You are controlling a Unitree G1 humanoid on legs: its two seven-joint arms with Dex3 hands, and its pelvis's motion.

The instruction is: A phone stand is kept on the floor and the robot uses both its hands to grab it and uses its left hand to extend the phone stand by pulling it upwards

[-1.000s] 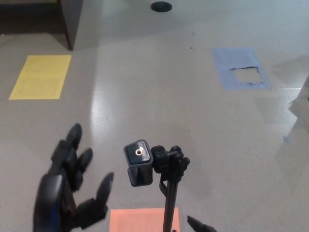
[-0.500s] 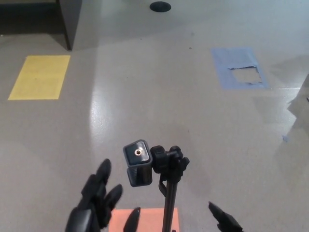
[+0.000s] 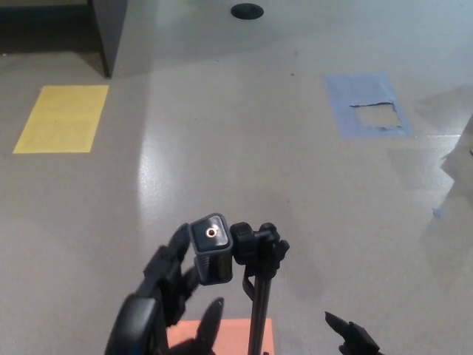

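- The phone stand (image 3: 255,296) stands upright on the grey floor (image 3: 244,148), its clamp head (image 3: 212,248) near the lower middle of the view.
- The left hand (image 3: 166,296) sits just left of the clamp head, fingers (image 3: 177,248) spread wide, holding nothing.
- Only a tip of the right hand (image 3: 351,336) shows at the bottom edge; its finger state cannot be told.
- An orange patch (image 3: 233,333) lies behind the stand's pole.

I saw a grey floor (image 3: 244,148) bearing a yellow patch (image 3: 61,118), a torn blue patch (image 3: 367,103), an orange patch (image 3: 225,336) and the stand (image 3: 255,296).
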